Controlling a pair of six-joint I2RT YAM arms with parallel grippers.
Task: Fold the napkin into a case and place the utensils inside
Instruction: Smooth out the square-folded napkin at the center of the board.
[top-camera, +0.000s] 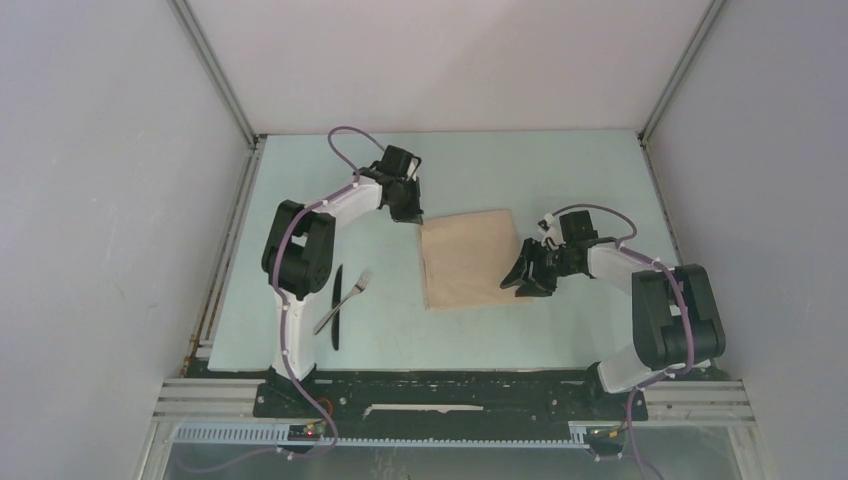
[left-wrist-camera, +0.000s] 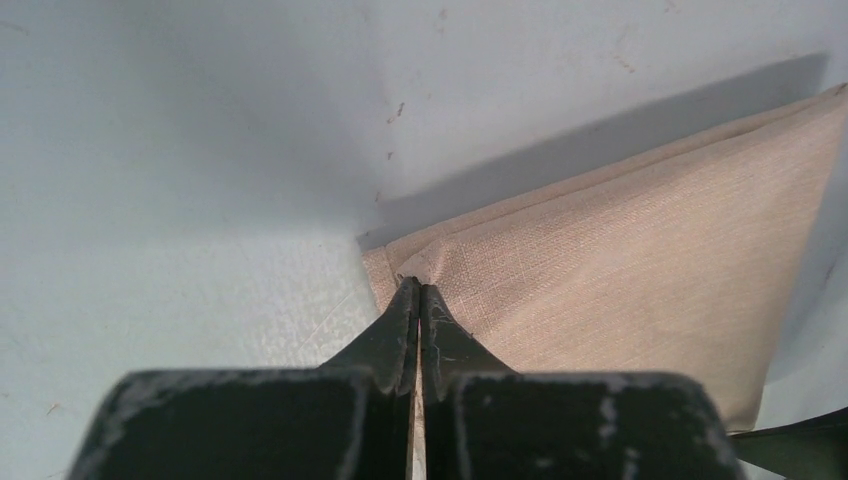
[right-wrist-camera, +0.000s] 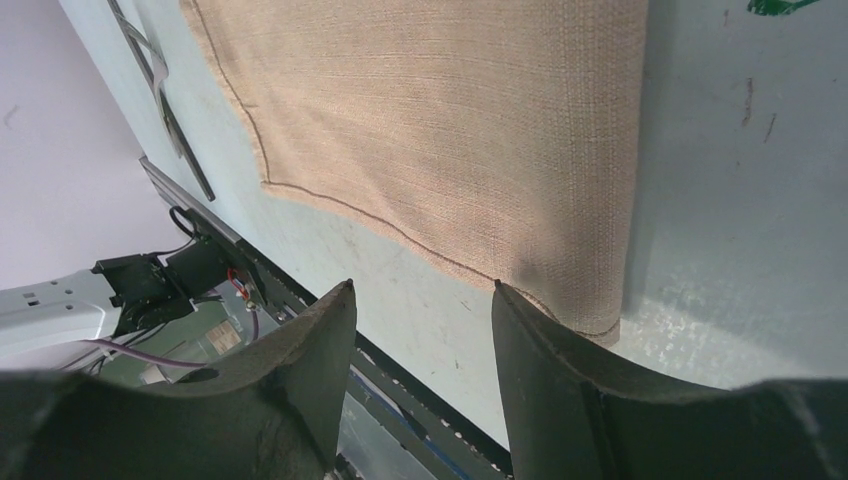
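- Filling the floor of the walled cell, the pale table (top-camera: 560, 170) carries everything; nothing lies between the two arms but the cloth, knife and fork.
- The napkin (top-camera: 468, 258) lies flat right of centre as a broad, slightly skewed rectangle. The left wrist view shows doubled edges along its far side, so it may be folded once, but it is no narrow case yet.
- The left gripper (top-camera: 415, 215) is at the napkin's far left corner, jaws clamped together on the cloth, which puckers at the fingertips (left-wrist-camera: 432, 300).
- The right gripper (top-camera: 520, 280) sits at the near right corner with its jaws spread and nothing between them; one finger overlaps the hem in its own view.
- The knife (top-camera: 337, 290) and fork (top-camera: 355, 290) lie crossed near the left arm's base, well apart from the napkin and untouched.
- Judged progress: early. The folding into a packet and both utensil placements are left.
- Possible snag: the crossed utensils may hamper a clean pick of either one.
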